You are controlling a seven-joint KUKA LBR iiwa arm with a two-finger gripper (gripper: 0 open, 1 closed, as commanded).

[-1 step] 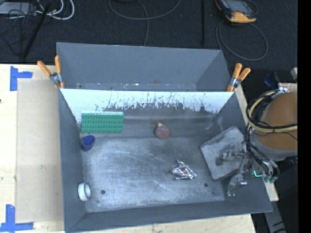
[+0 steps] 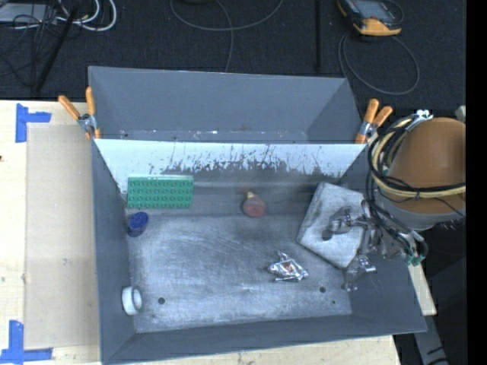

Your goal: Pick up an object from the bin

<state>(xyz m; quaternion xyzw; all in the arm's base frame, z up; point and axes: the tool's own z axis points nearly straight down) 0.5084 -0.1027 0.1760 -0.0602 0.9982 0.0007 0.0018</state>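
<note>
My gripper [image 2: 346, 248] is at the right side of the bin, low over the right part of a grey-white folded cloth [image 2: 321, 213] that leans on the bin's right slope. Its two fingers stand apart, open, one over the cloth's middle and one past its lower corner, and I see nothing held between them. A small crumpled silver foil piece [image 2: 287, 268] lies on the bin floor just left of the lower finger.
A reddish-brown small knob-like thing [image 2: 253, 204] sits at the back centre. A green studded building plate [image 2: 160, 192] leans at the back left with a blue cap-like thing [image 2: 137, 223] below it. A white roll [image 2: 131, 299] lies at the front left corner.
</note>
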